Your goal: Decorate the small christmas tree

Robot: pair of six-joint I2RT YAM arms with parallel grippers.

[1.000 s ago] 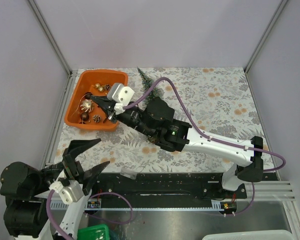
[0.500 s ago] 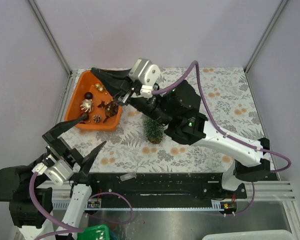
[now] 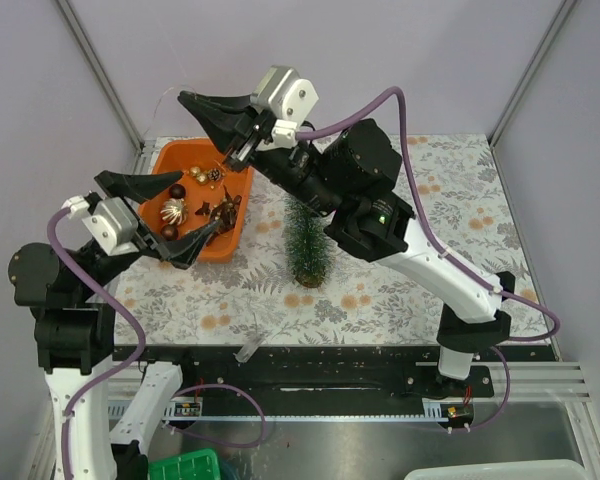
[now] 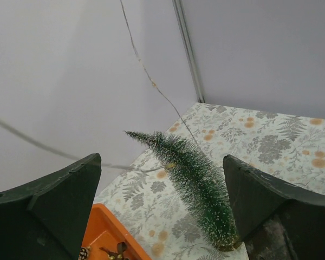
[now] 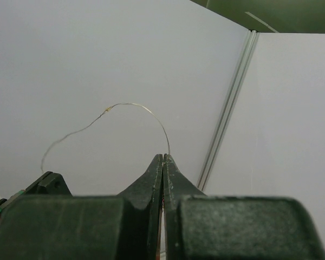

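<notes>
The small christmas tree (image 3: 307,245) (image 4: 200,189) stands upright on the floral table, just right of the orange tray (image 3: 166,156) (image 4: 104,226). My right gripper (image 3: 184,98) (image 5: 163,157) is high above the tray's back edge, shut on a thin wire strand (image 5: 135,105) with tiny beads. The strand (image 4: 151,81) arcs through the air and runs down to the tree's upper part. My left gripper (image 3: 170,206) (image 4: 161,162) hovers over the tray, open wide and empty, facing the tree.
In the tray lie a gold ribbed ball (image 3: 172,211), a brown ball (image 3: 177,191), pinecones (image 3: 213,175) and a dark star shape (image 3: 220,210). Grey walls and metal posts enclose the table. A small clear piece (image 3: 250,351) lies at the front edge.
The left arm rose from the near edge to over the tray and its jaws opened wider. The right gripper lifted up and back from the tray. The tree stayed standing mid-table.
</notes>
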